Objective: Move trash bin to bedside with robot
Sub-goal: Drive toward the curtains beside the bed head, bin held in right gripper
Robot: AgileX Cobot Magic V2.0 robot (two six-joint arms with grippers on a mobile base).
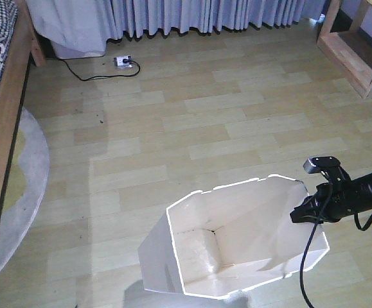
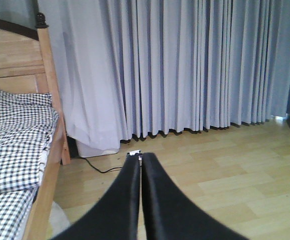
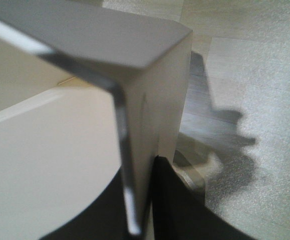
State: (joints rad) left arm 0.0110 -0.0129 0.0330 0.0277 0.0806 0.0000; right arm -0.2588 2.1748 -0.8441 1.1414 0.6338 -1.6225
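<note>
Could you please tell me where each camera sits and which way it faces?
Exterior front: high, looking down at floor, trash bin and right gripper.
Left wrist: behind the shut left gripper, facing curtains and bed.
Right wrist: behind the right gripper, clamped on the bin's wall.
Shared: bed in first two; bin in first and third.

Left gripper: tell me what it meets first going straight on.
Probably the curtain, across bare floor. The left gripper points at a white power strip lying before the curtain; depth is unclear.
</note>
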